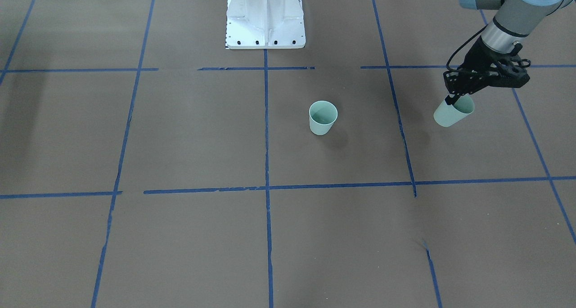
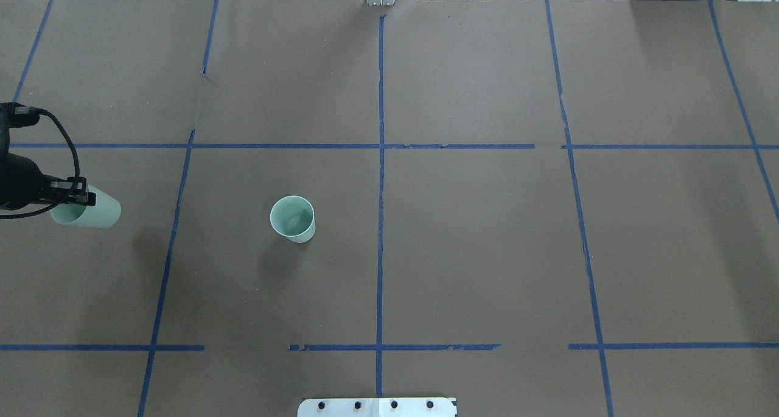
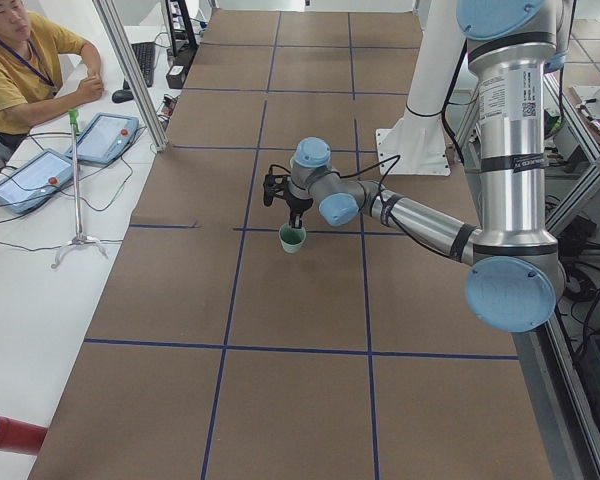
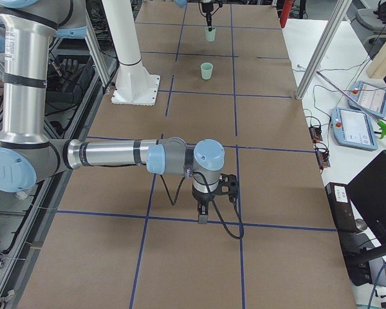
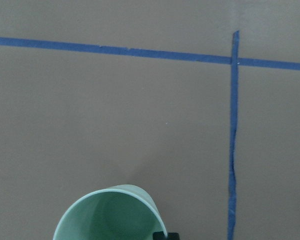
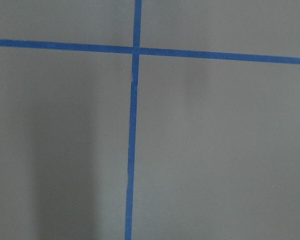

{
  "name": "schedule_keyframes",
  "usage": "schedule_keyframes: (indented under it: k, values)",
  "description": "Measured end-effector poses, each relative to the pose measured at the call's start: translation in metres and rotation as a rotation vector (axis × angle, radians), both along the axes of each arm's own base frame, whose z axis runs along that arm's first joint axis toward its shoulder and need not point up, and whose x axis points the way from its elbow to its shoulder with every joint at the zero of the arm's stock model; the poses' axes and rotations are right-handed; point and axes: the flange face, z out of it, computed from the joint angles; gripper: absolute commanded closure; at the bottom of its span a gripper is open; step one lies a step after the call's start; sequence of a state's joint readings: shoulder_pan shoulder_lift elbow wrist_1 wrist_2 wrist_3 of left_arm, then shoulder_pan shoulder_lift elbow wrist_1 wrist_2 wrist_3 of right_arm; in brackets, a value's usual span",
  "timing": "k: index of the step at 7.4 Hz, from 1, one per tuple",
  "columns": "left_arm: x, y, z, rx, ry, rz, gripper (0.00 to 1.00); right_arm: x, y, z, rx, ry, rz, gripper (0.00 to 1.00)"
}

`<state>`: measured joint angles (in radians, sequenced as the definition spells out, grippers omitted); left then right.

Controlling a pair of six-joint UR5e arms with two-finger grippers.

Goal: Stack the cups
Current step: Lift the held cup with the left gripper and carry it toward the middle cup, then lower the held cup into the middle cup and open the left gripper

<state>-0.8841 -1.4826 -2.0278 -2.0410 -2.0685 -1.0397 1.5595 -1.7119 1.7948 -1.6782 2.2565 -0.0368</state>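
One pale mint-green cup [image 1: 323, 118] stands upright on the brown table, near its middle; it also shows in the overhead view [image 2: 293, 219] and the right-side view [image 4: 207, 71]. My left gripper [image 1: 451, 100] is shut on the rim of the second cup [image 1: 454, 111] and holds it tilted above the table, well to the left of the standing cup. The held cup also shows in the overhead view [image 2: 86, 213] and the left wrist view [image 5: 110, 215]. My right gripper [image 4: 202, 215] hangs over the table's other end; I cannot tell whether it is open or shut.
Blue tape lines [image 2: 380, 161] divide the table into squares. The white robot pedestal [image 1: 265, 18] stands at the robot's side of the table. An operator [image 3: 20, 60] sits at a side bench with tablets [image 3: 105, 135].
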Motion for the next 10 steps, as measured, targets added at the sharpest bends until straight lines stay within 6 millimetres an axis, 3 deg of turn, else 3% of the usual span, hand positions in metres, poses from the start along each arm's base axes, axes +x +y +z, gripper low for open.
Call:
schedule_keyframes:
  k: [2, 3, 5, 6, 8, 10]
  values:
    - [0.019, -0.02, -0.077, -0.076, -0.012, -0.036, 1.0, 0.0, 0.0, 0.0, 0.0, 0.0, 0.0, 0.0]
    - [0.041, -0.028, -0.121, -0.143, -0.019, -0.053, 1.0, 0.0, 0.0, 0.0, 0.0, 0.0, 0.0, 0.0]
    - [0.091, -0.022, -0.193, -0.265, -0.042, -0.068, 1.0, 0.0, 0.0, 0.0, 0.0, 0.0, 0.0, 0.0]
    - [0.115, -0.016, -0.22, -0.304, -0.047, -0.086, 1.0, 0.0, 0.0, 0.0, 0.0, 0.0, 0.0, 0.0]
    - [0.16, -0.023, -0.258, -0.367, -0.04, -0.127, 1.0, 0.0, 0.0, 0.0, 0.0, 0.0, 0.0, 0.0]
    - [0.191, -0.026, -0.274, -0.39, -0.048, -0.15, 1.0, 0.0, 0.0, 0.0, 0.0, 0.0, 0.0, 0.0]
